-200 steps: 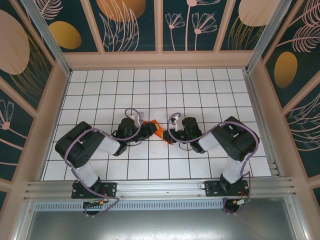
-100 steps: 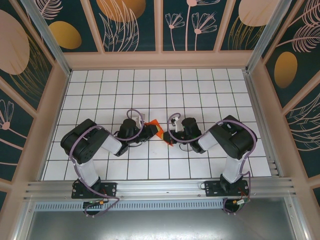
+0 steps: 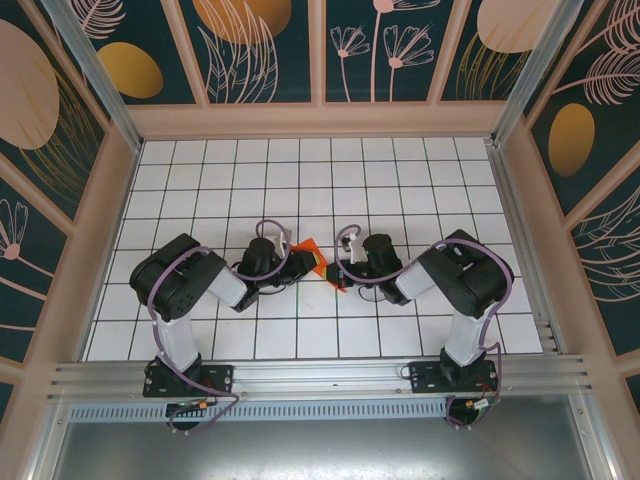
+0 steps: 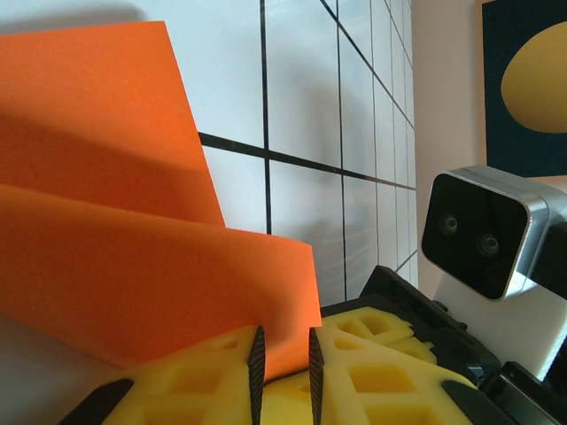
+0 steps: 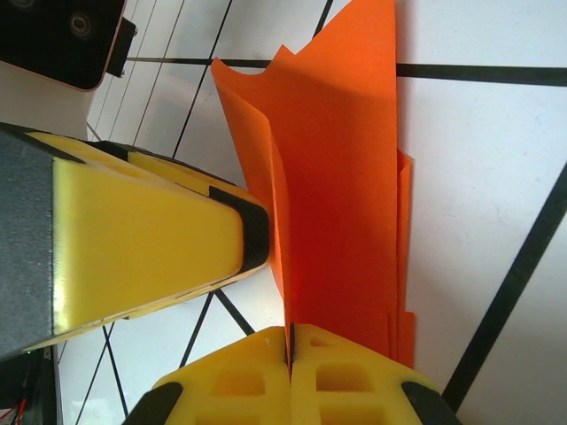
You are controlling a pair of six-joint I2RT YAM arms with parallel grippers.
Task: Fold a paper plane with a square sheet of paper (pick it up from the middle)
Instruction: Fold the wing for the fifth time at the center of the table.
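The right hand (image 5: 290, 347), at 3 o'clock of the folded orange-red square sheet of paper (image 3: 313, 250), pinches it shut. The left hand (image 4: 283, 359), at 9 o'clock, straddles its edge; whether it grips is unclear.

1 folded orange-red paper sheet (image 3: 311, 248). 2 robot arms, 1 each side of sheet: left arm (image 3: 185, 285), right arm (image 3: 465, 275). 2 claws at sheet: left claw (image 4: 283, 341), right claw (image 5: 290, 341), 2 yellow fingers (image 4: 381, 372) ea. 1 tiled worktop (image 3: 300, 170) under sheet.
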